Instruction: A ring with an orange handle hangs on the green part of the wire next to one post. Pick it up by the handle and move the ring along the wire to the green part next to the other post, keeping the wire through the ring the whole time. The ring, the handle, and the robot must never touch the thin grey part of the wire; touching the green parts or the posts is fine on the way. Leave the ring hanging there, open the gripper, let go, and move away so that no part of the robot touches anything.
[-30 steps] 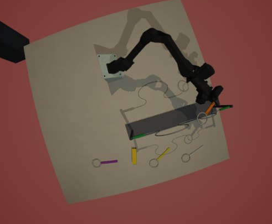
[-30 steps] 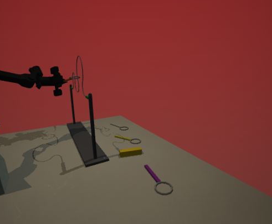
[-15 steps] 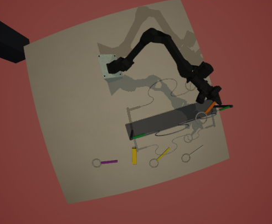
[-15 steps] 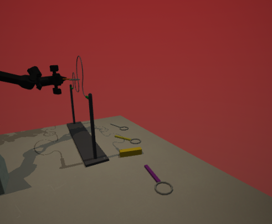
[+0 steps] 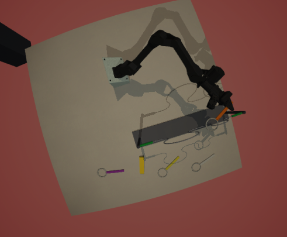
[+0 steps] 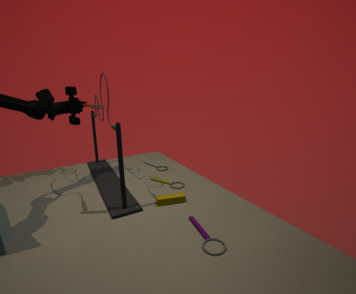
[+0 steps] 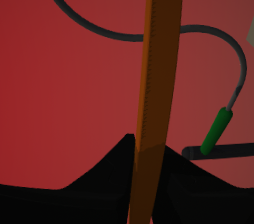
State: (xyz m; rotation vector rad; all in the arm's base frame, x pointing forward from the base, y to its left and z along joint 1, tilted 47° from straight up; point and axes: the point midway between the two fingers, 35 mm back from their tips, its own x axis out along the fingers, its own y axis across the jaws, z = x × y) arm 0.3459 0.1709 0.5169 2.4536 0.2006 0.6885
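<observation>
My gripper [image 5: 230,105] [image 6: 84,104] [image 7: 137,141] is shut on the orange handle [image 5: 222,113] [image 6: 87,105] [image 7: 162,75]. The ring [image 5: 206,124] [image 6: 92,107] is held high, nearly flat, and appears to be around the grey wire [image 6: 108,96] [image 7: 112,36] near the far post [image 5: 237,112] [image 6: 95,136] [image 7: 237,151]. Whether ring and wire touch cannot be told. The far green part [image 5: 237,114] [image 6: 94,115] [image 7: 216,131] is beside that post. The other green part [image 5: 147,144] [image 6: 114,128] is at the near post [image 5: 138,142] [image 6: 120,165]. The ring is outside the wrist view.
The dark base board [image 5: 166,129] [image 6: 109,189] lies under the wire. Beyond it lie a yellow block [image 5: 141,165] [image 6: 171,199] and loose rings with a purple handle [image 5: 115,171] [image 6: 199,227], a yellow handle [image 5: 172,163] [image 6: 160,181] and a grey handle [image 5: 207,158] [image 6: 151,165].
</observation>
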